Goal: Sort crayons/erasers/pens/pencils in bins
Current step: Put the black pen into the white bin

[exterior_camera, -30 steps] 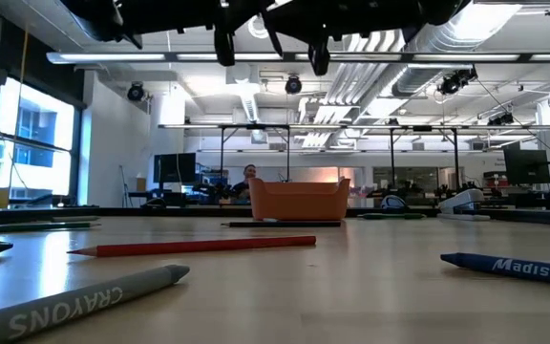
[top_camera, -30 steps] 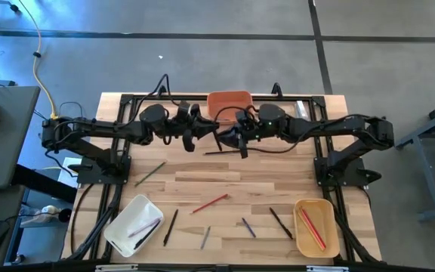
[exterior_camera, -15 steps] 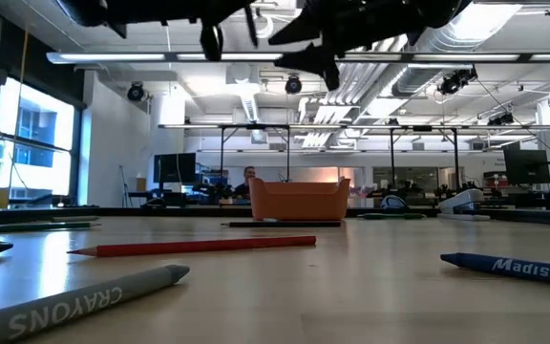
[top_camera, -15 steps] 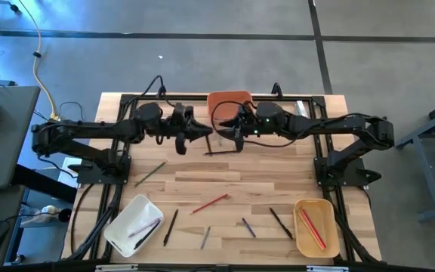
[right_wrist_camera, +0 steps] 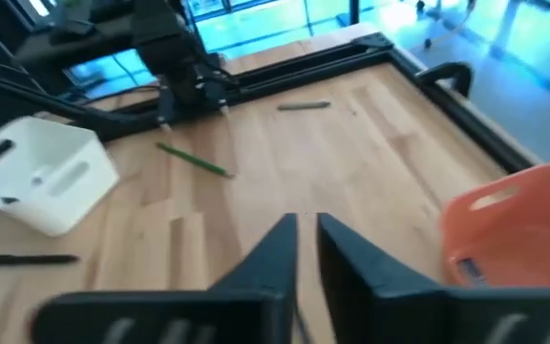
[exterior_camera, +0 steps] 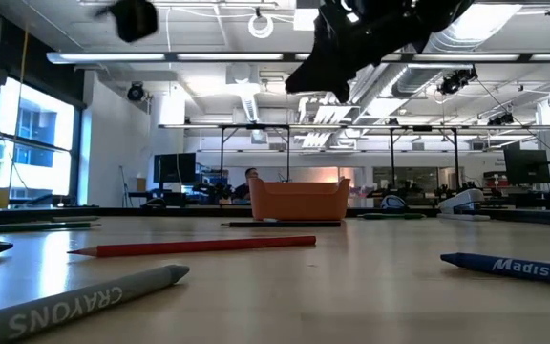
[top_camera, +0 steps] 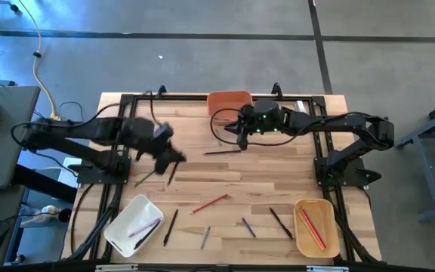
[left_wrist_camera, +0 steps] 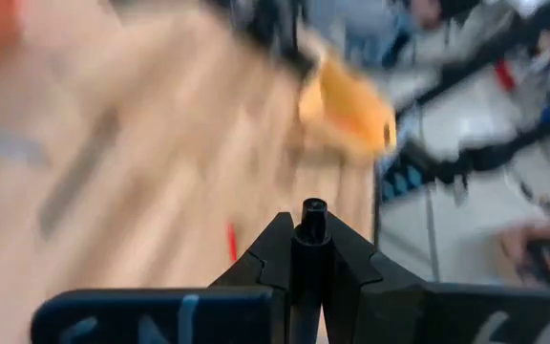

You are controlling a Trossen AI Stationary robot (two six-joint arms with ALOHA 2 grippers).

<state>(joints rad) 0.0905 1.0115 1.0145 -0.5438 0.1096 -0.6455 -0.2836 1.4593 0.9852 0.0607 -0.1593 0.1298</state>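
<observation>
High view, left to right. The white bin [top_camera: 119, 219] lay at the near-left corner of the worktop [top_camera: 232, 177], nearest the left gripper [top_camera: 170, 156], whose fingers were clenched on a black stick [left_wrist_camera: 310, 250] pointing forward between them. The right gripper [top_camera: 236, 130] hung beside the orange bin [top_camera: 229, 98], fingers slightly parted, empty. Tan-yellow bin [top_camera: 313, 204] near-right. Three bins; about seven loose sticks.
</observation>
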